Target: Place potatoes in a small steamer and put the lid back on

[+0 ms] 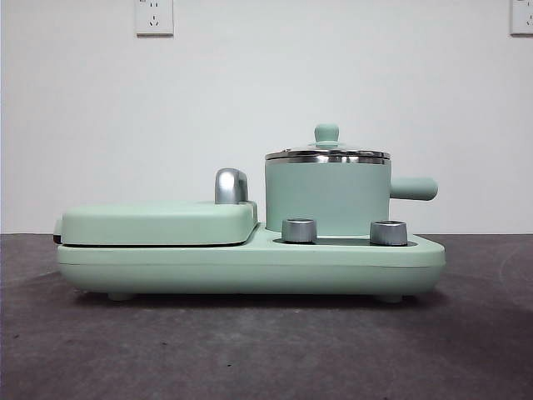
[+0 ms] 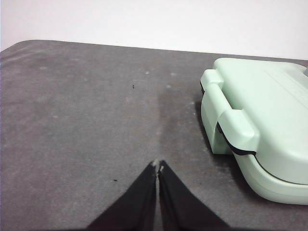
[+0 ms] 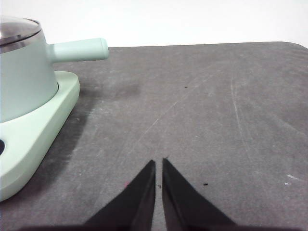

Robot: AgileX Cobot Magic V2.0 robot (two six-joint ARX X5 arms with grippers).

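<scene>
Front view shows a mint-green cooking appliance point(image 1: 250, 262) standing on a dark grey table point(image 1: 266, 350) before a white wall point(image 1: 250, 100). On the appliance's right half sits the small steamer point(image 1: 327, 200), a mint-green cylindrical pot with a steel rim, its stubby side handle point(image 1: 414, 188) pointing right. The lid point(image 1: 327, 153) rests flat on the steamer's rim, its small green knob point(image 1: 326, 133) upright on top. Two steel dials point(image 1: 300, 231) stand on the base just in front of the steamer. The left half carries a closed flat griddle cover point(image 1: 158, 223) with a chrome handle point(image 1: 231, 186) rising behind it, next to the steamer. Two wall sockets point(image 1: 155, 17) sit high on the wall. No potato shows in this view, and no arm reaches in.

Left wrist view shows the left gripper point(image 2: 158, 166) over bare table, its two black jaws pressed together at the tips and holding nothing. The hinged end of the griddle cover lies near it, apart from the jaws.

Right wrist view shows the right gripper point(image 3: 159, 163) also over bare table, its jaws nearly together with only a thin slit between them, empty. The steamer with its lid on and its handle sticking out stands well apart from this gripper, on the corner of the appliance base. The steamer's inside is hidden by the lid, so its contents cannot be told.
</scene>
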